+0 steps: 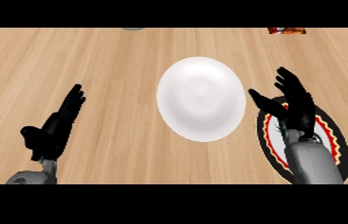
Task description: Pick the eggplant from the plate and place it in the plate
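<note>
The robot's black right hand is hovering with its fingers straight and spread and its thumb out to the left, holding nothing. It is hanging directly over the dark round plate with a red and cream patterned rim, which is lying beneath the palm and grey forearm at the counter's right side. The eggplant is not showing anywhere; the hand and forearm are covering most of that plate's middle, so it may be lying under them, but I cannot tell, and its long axis cannot be read either.

Just to the left of the right hand's thumb, the plain white round plate is sitting bare on the light wooden counter, between the two hands and nearer the right one. Judging by this, the white plate is the source and the patterned plate the goal, so the eggplant has probably just been set down under the right hand.

The black left hand is resting open, fingers up, well apart at the far left.
</note>
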You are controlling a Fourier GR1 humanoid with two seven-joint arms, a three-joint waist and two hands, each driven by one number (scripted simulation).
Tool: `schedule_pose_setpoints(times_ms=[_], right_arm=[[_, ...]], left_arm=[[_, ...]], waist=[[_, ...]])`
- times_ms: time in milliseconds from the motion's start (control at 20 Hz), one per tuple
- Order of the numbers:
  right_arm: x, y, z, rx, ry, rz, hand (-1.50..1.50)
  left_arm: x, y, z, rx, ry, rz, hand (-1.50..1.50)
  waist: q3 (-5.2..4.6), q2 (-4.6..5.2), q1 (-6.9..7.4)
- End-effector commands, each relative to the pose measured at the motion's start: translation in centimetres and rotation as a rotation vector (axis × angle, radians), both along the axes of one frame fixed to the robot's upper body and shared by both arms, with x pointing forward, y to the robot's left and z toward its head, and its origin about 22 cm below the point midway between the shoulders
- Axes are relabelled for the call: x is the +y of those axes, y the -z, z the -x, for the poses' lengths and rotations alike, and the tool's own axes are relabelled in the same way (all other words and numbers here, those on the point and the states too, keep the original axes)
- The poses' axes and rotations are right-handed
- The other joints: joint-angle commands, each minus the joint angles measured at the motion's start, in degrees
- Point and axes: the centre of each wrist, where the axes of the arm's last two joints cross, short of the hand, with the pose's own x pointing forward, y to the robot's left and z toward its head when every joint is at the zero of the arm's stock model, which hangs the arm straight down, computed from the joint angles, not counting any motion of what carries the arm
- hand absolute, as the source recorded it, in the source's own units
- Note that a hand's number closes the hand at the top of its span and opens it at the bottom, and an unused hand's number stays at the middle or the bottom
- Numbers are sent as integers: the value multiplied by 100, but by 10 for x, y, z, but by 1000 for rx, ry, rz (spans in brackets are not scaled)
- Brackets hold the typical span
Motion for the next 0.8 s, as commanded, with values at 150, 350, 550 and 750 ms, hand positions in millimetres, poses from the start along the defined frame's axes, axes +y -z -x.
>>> schedule_pose_setpoints(times_ms=[150,350,550,750], right_arm=[[3,-15,21,29,82,176,-150],[-25,-44,38,114,115,276,-150],[-40,-65,34,341,25,358,-150],[-41,-73,34,563,-94,424,-150]], left_arm=[[10,19,-11,4,-7,-5,0],[11,17,-9,-4,-20,-10,0],[14,18,11,-3,-21,-15,0],[9,11,3,-6,-3,-8,0]], waist=[[4,-40,-88],[1,-51,-119],[-2,-54,-59],[-3,-47,-54]])
